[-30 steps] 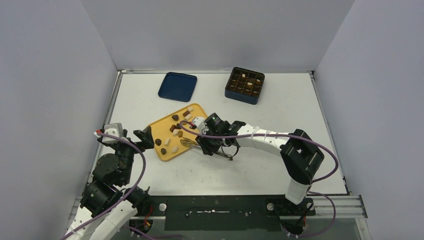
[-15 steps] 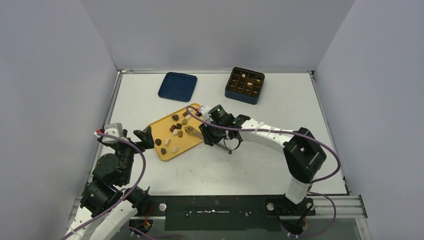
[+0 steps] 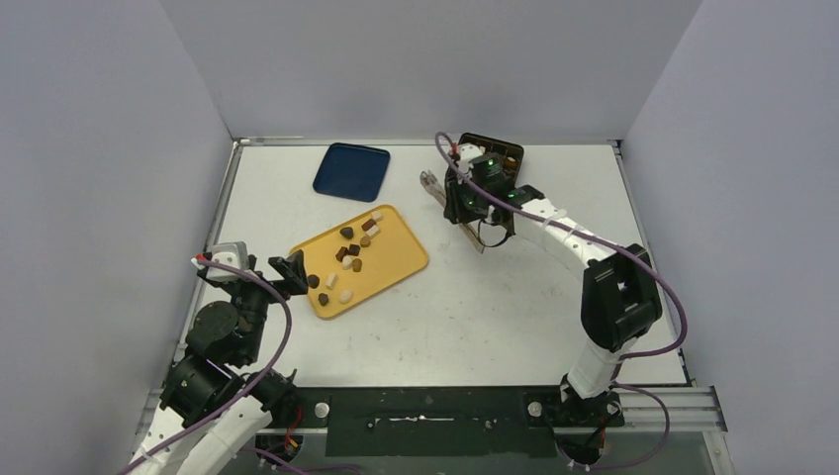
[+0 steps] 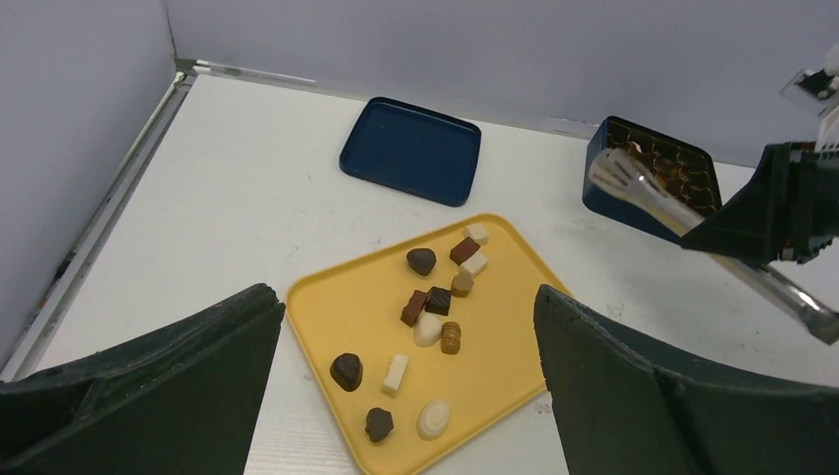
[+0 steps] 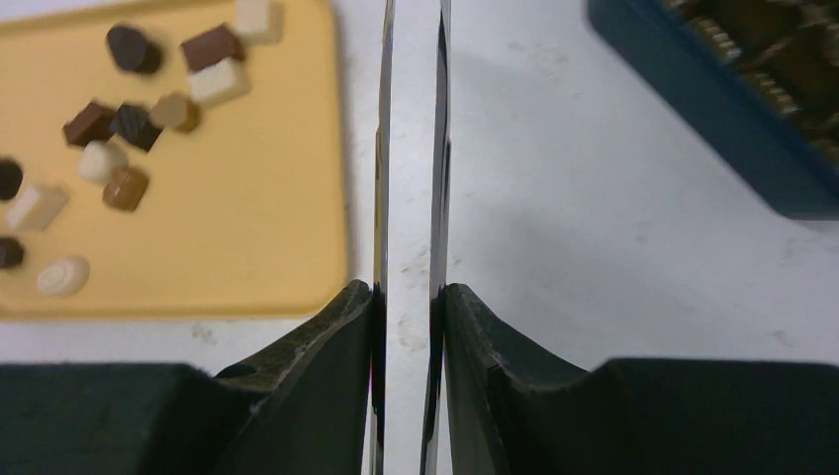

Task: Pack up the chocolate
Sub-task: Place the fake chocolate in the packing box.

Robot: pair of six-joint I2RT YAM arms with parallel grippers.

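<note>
Judging the risk, we start with the chocolate (image 4: 435, 302): most pieces lie scattered on the yellow tray (image 4: 495, 361), and a few seem to sit in the gridded box (image 5: 712, 124) beyond the tray's far right corner. Our right gripper (image 5: 408, 297) pinches the tongs (image 4: 653, 198) nearly shut, tips by that box (whether they carry a piece, we cannot tell). A loosened squeeze could drop one short, onto the table (image 3: 514, 317). Our left gripper (image 4: 406, 292) gapes wide, empty, high above the table by the tray's left edge.
</note>
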